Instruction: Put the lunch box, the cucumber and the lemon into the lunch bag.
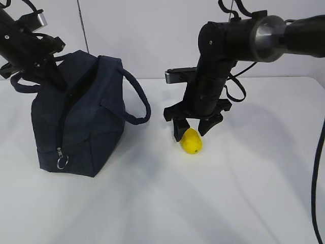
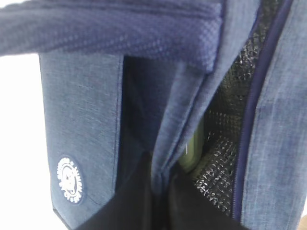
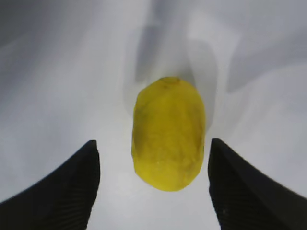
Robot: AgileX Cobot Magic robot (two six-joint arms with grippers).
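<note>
The navy lunch bag [image 1: 81, 117] stands at the left with its top open and its zipper ring pull [image 1: 61, 162] hanging at the front. My left gripper [image 1: 55, 76] is shut on the fabric edge of the bag's opening, shown pinched between the fingers in the left wrist view [image 2: 160, 187]. Inside the bag a pale green lunch box lid [image 2: 194, 148] shows against the silver lining. The cucumber is not in view. The yellow lemon [image 1: 191, 141] lies on the table. My right gripper [image 1: 192, 133] is open just above it, a finger on either side of the lemon [image 3: 169, 134].
The white table [image 1: 228, 193] runs out to the right and front. The bag's loop handle [image 1: 139, 99] sticks out toward the lemon. A white wall stands behind the table's far edge.
</note>
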